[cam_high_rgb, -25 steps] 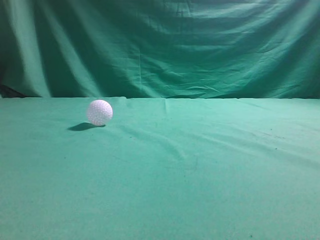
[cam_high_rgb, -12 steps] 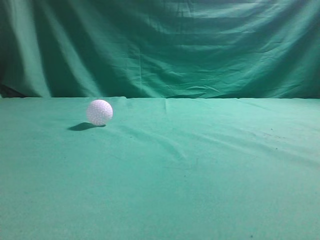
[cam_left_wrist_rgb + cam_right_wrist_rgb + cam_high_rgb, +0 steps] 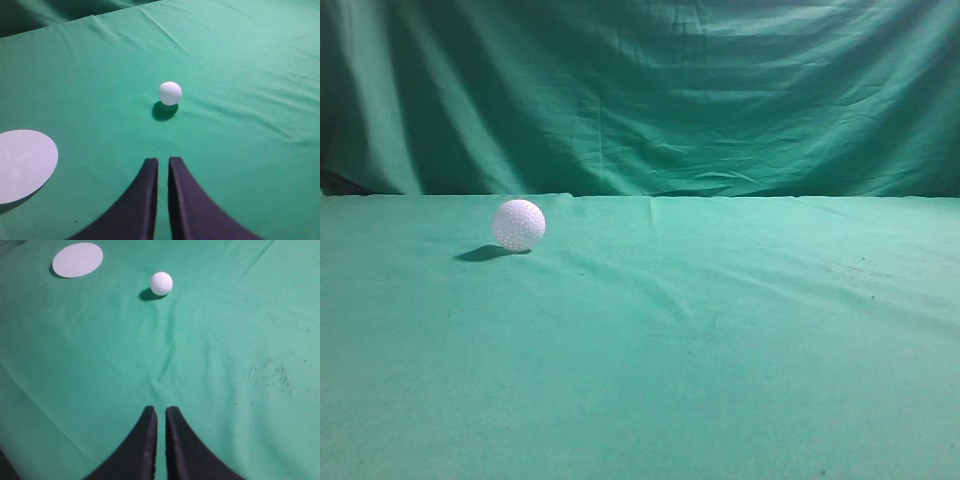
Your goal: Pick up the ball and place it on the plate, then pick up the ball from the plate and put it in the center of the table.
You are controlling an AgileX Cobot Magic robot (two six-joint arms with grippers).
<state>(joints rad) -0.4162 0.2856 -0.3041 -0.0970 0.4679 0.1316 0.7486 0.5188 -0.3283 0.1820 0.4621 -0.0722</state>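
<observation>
A white dimpled ball (image 3: 519, 224) rests on the green cloth at the left of the exterior view. It also shows in the left wrist view (image 3: 170, 93) and the right wrist view (image 3: 161, 283). A flat white round plate (image 3: 22, 165) lies left of the ball in the left wrist view and shows at the top left of the right wrist view (image 3: 77, 259). My left gripper (image 3: 163, 160) is shut and empty, hanging well short of the ball. My right gripper (image 3: 161, 409) is shut and empty, far from the ball. Neither gripper shows in the exterior view.
The table (image 3: 740, 340) is covered with wrinkled green cloth, and a green curtain (image 3: 650, 90) hangs behind it. Faint dark smudges (image 3: 265, 372) mark the cloth at the right of the right wrist view.
</observation>
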